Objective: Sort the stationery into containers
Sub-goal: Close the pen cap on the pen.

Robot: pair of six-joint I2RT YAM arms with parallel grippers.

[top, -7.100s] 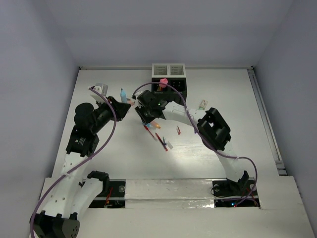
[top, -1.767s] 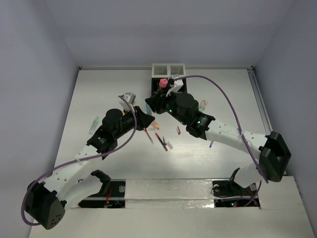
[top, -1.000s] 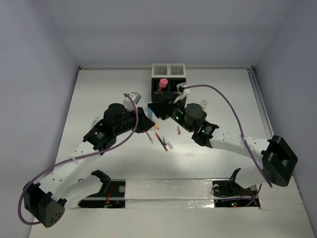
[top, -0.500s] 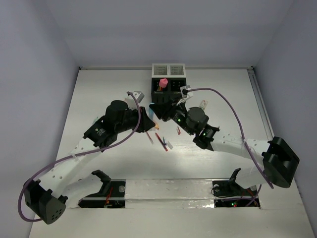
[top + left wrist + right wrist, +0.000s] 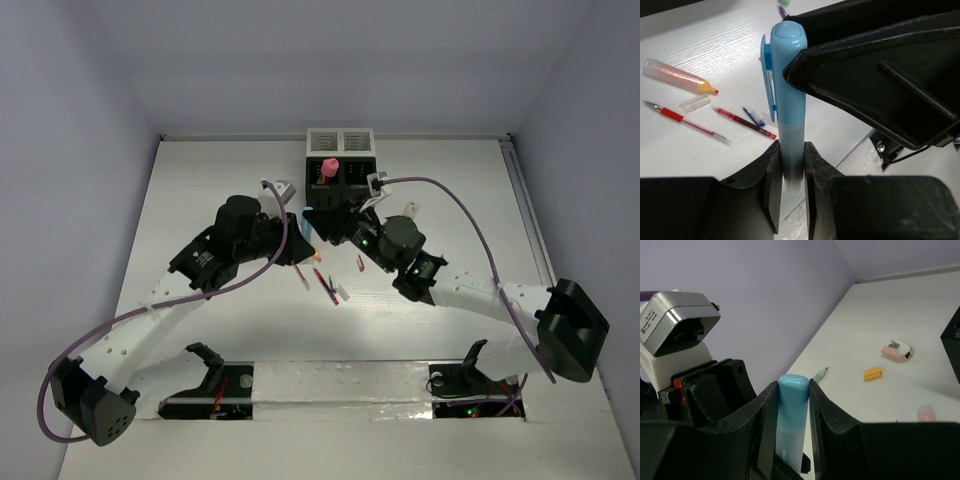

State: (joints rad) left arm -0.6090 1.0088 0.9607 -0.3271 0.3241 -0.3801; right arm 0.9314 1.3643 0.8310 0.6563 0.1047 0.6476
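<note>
your left claw (image 5: 791, 156) and right claw (image 5: 792, 390) both clamp the light blue marker (image 5: 789, 100); it looks light, stiff and slick, so hold the barrel squarely.

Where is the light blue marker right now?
The light blue marker is off the table, pinched between the left gripper and the right gripper near mid-table, just in front of the black organizer box in the top view.
</note>
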